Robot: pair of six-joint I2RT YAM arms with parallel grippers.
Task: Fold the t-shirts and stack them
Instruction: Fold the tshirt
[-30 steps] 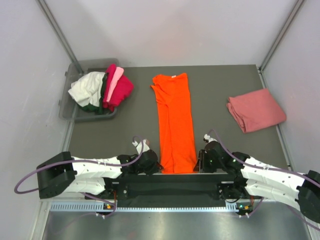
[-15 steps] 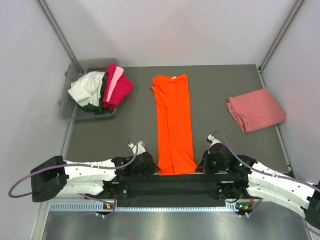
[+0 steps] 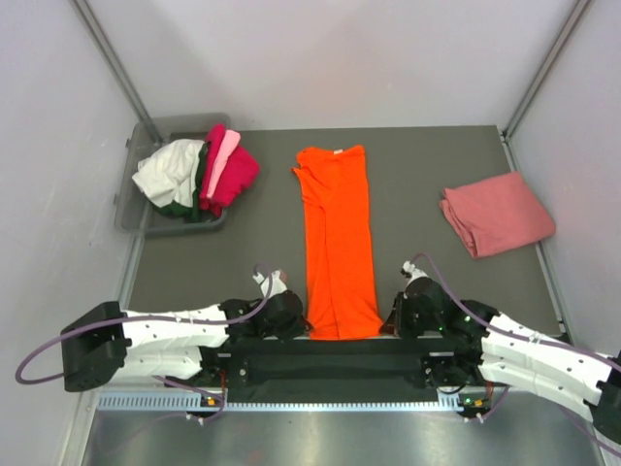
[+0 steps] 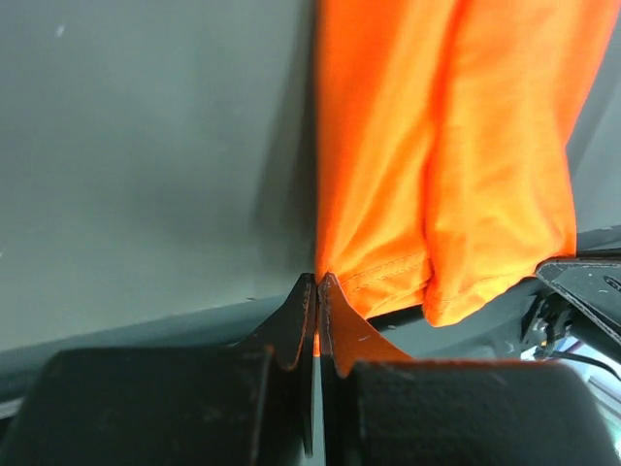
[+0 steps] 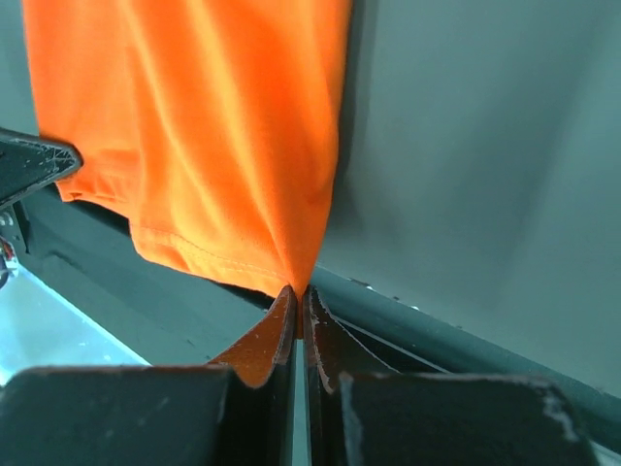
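The orange t-shirt (image 3: pixel 338 243) lies flat in the middle of the grey table (image 3: pixel 427 175). It is folded into one long thin strip. Its neck end points away from the arms, and its bottom hem sits right at the near edge of the table. At the left corner of that hem, the left tool (image 3: pixel 297 326) has its two fingers pressed tight together with a bit of orange cloth pinched between the tips. The left wrist camera shows the dark fingers (image 4: pixel 303 320) closed on the corner, with the hem running off to one side in soft folds. At the right corner of the hem, the right tool (image 3: pixel 390 324) grips the same way. Its fingers (image 5: pixel 277 330) are squeezed shut on the orange corner, with no gap between them. Both arms lie low along the near edge, one on each side of the orange t-shirt. To the right of the orange t-shirt, well apart from it, a salmon-pink t-shirt (image 3: pixel 497 214) lies folded on the table. To the left of the orange t-shirt, up near its neck end, stands a grey bin (image 3: pixel 131 209). A white t-shirt (image 3: pixel 170 173), a dark green t-shirt (image 3: pixel 178 207), a light pink t-shirt (image 3: pixel 221 160) and a magenta t-shirt (image 3: pixel 236 175) are heaped in it and spill over its side.
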